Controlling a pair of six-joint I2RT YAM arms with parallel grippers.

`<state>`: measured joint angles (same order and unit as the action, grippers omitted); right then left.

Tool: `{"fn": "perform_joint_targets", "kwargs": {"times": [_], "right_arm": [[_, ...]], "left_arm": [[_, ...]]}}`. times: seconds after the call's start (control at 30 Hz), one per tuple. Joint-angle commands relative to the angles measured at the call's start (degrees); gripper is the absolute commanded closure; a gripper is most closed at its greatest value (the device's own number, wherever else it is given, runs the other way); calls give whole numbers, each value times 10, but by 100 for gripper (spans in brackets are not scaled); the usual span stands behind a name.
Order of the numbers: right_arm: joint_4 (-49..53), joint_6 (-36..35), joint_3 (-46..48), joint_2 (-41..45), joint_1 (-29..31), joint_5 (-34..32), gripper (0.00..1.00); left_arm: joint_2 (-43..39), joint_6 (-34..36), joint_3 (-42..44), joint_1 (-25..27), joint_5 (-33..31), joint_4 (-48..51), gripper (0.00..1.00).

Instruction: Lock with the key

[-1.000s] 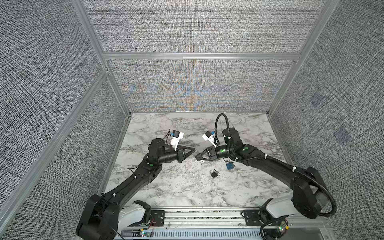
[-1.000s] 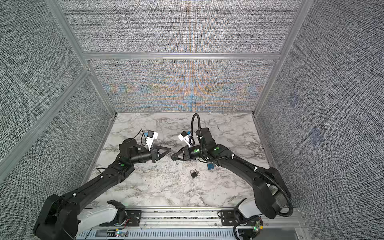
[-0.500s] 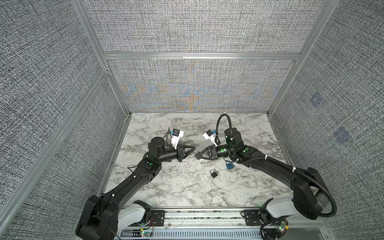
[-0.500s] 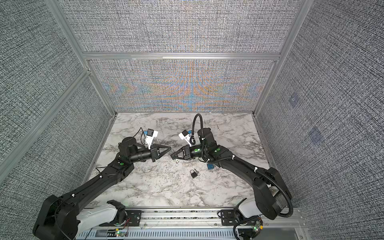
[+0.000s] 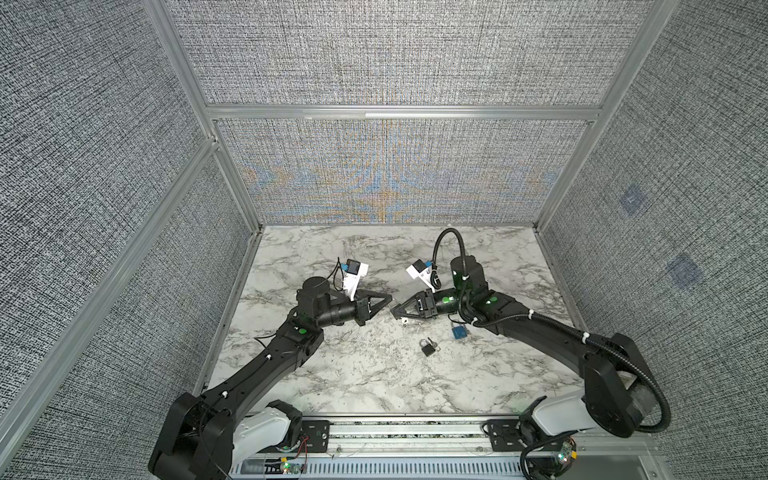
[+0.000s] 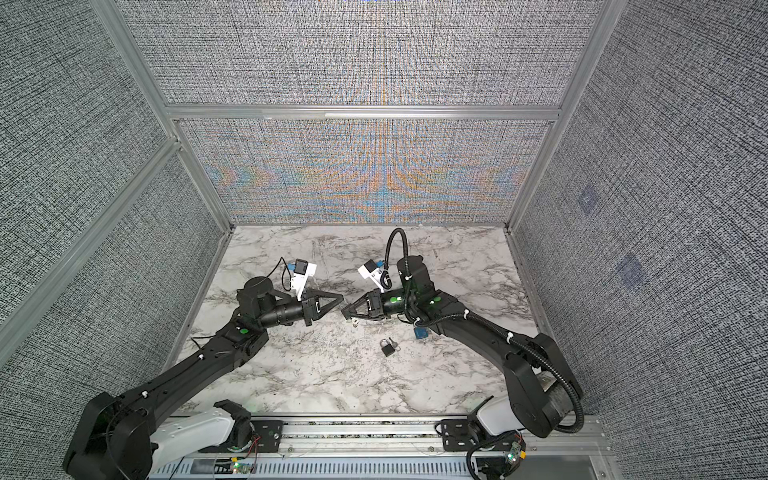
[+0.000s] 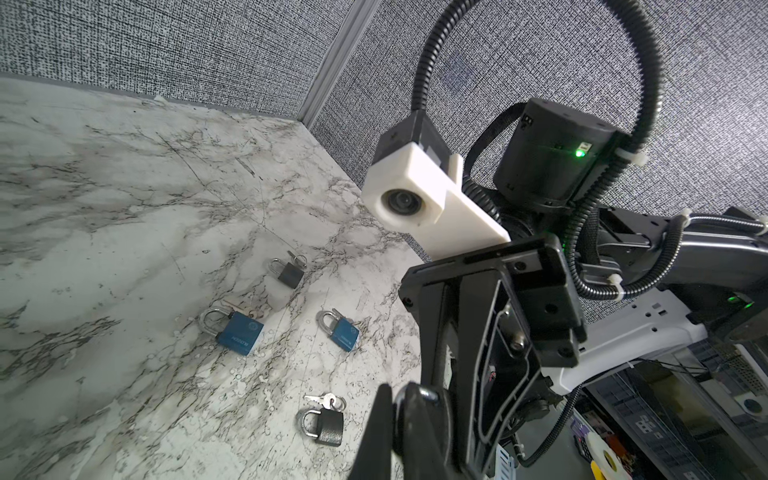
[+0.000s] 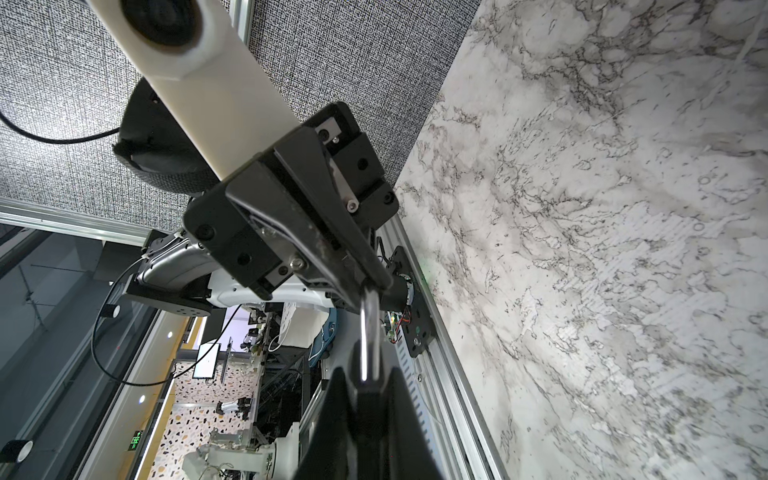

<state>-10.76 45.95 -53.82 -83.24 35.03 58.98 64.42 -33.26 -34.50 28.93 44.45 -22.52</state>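
Both clamped; left end effector [image 5: 389, 298] faces right end effector [image 5: 394, 311] tip-to-tip.

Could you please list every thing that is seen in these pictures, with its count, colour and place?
table: one, white-grey marble, floor of the cell.
walls: three, grey fabric, around the table.
blue padlocks: two, blue, lying on the table near the right arm.
dark padlocks: two, dark grey, lying beside the blue ones.
keys: at least three, silver, against the lying padlocks.
held padlock: one, silver shackle, body mostly hidden, between both claws.
arms: two, black, meeting mid-table.
left claw: one, black, shut on the shackle's end.
right claw: one, black, shut on the padlock's body.
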Motion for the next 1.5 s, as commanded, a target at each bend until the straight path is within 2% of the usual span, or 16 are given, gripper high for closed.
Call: {"fn": "perform_joint_targets", "kwargs": {"times": [0.0,0.83,1.17,1.47], "right_arm": [[-107,-15,-19,0,2,-4,100],[-70,-42,-39,-13,-2,-36,100],[-13,-81,-33,4,0,-53,100],[32,-116,-21,18,15,-71,100]], "left_arm": [[0,-1,7,15,48,64,100],[-16,-23,37,45,35,48,100],[-8,-3,-6,40,-8,84,100],[0,2,-52,5,-22,115,100]]}}
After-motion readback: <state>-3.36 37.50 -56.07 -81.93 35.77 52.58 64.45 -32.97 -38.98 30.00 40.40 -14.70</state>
